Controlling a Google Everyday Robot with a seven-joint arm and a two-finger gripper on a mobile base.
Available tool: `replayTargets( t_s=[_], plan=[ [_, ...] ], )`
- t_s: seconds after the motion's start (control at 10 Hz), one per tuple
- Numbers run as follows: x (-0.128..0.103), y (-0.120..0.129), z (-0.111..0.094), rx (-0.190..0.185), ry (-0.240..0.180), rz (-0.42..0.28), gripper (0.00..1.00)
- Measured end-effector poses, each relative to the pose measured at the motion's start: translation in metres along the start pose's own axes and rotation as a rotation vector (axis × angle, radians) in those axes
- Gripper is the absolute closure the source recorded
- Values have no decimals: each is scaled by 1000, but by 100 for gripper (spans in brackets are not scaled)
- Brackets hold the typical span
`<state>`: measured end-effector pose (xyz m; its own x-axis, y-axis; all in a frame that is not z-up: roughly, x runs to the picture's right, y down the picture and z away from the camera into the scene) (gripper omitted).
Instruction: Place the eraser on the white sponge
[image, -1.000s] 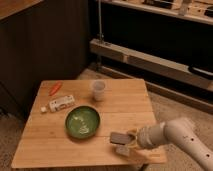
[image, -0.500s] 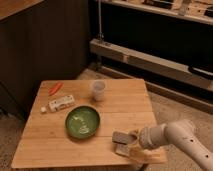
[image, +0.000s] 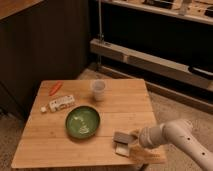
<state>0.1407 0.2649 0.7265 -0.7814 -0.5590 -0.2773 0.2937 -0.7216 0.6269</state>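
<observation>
The eraser (image: 121, 136), a flat grey-brown slab, is at the table's front right. It lies over the back edge of the off-white sponge (image: 120, 148), which shows just below it near the front edge. I cannot tell if the eraser rests on the sponge or is held just above it. My gripper (image: 133, 142) is right against the eraser's right side, with the white arm (image: 170, 135) reaching in from the right.
On the wooden table (image: 45, 150) are a green plate (image: 82, 121) at the middle, a translucent cup (image: 98, 90) behind it, and a white printed bottle with a white cap (image: 44, 109) and an orange carrot (image: 55, 88) at the left. A metal shelf rail (image: 150, 62) runs behind.
The arm has sunk very slightly at the table's front right. The eraser has moved slightly right and the sponge stays where it was.
</observation>
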Motion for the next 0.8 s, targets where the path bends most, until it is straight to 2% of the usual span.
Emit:
replayTargets(
  t_s=[0.3,0.4,0.6,0.8],
  plan=[
    [13,-4,-11,-1,-2,-25,42],
    [11,-4,-11,-2,-2,-23,36],
    [7,-4,-4,0,-3,-23,35],
    [12,-5,-8,0,-4,-29,35]
  ],
)
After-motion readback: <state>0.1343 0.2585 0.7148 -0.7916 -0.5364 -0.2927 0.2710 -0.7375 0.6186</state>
